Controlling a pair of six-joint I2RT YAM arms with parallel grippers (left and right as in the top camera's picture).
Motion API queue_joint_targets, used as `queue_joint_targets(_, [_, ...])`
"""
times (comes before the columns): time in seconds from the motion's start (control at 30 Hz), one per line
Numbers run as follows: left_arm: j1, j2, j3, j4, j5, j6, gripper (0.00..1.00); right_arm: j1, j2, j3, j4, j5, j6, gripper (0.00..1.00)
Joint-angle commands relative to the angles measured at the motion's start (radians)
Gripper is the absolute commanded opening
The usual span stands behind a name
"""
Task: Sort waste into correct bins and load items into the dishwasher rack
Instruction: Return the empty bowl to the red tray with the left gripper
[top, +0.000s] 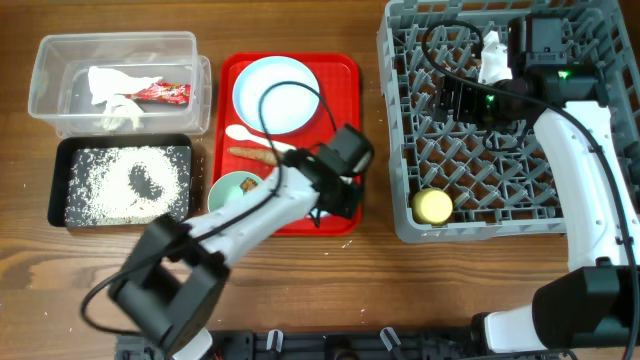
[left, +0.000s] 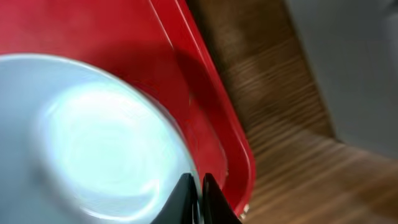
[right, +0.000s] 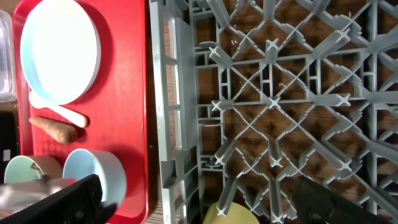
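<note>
My left gripper (top: 337, 193) (left: 199, 193) is shut on the rim of a pale bowl (left: 93, 137) (right: 93, 175) at the front right of the red tray (top: 342, 100). The mint bowl (top: 232, 190) with a small brown lump (top: 248, 184) stands beside it. The plate (top: 275, 95), white spoon (top: 250, 137) and carrot-like root (top: 252, 154) lie on the same tray. My right gripper (top: 465, 97) (right: 208, 199) is open and empty above the grey rack (top: 400, 150). The yellow cup (top: 433, 206) sits in the rack's front left corner.
The clear tub (top: 60, 60) at the back left holds white tissue (top: 110, 85) and the red wrapper (top: 160, 93). The black tray (top: 60, 180) in front of it holds rice (top: 110, 180). Bare wood runs between the red tray and the rack.
</note>
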Motion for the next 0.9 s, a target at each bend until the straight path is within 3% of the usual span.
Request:
queue_joint_targets(0.0, [-0.019, 0.042, -0.007, 0.006, -0.058, -0.017, 0.11, 0.000, -0.021, 0.013, 0.002, -0.002, 0.001, 1.00])
queue_joint_targets(0.2, [0.014, -0.014, 0.045, -0.035, -0.059, -0.055, 0.41, 0.000, -0.021, 0.014, 0.003, -0.002, 0.001, 1.00])
queue_joint_targets(0.33, [0.105, -0.111, 0.128, -0.183, -0.066, -0.140, 0.52, 0.000, -0.021, 0.014, 0.006, -0.002, 0.001, 1.00])
queue_joint_targets(0.53, [0.267, -0.202, 0.130, -0.312, -0.068, -0.180, 0.52, 0.000, -0.021, 0.013, 0.008, -0.002, 0.002, 1.00])
queue_joint_targets(0.77, [0.318, -0.153, 0.005, -0.294, -0.172, -0.375, 0.48, 0.000, -0.021, 0.013, 0.005, -0.002, 0.000, 1.00])
queue_joint_targets(0.87, [0.318, -0.140, -0.058, -0.228, -0.171, -0.404, 0.45, 0.000, -0.021, 0.013, 0.005, -0.002, 0.000, 1.00])
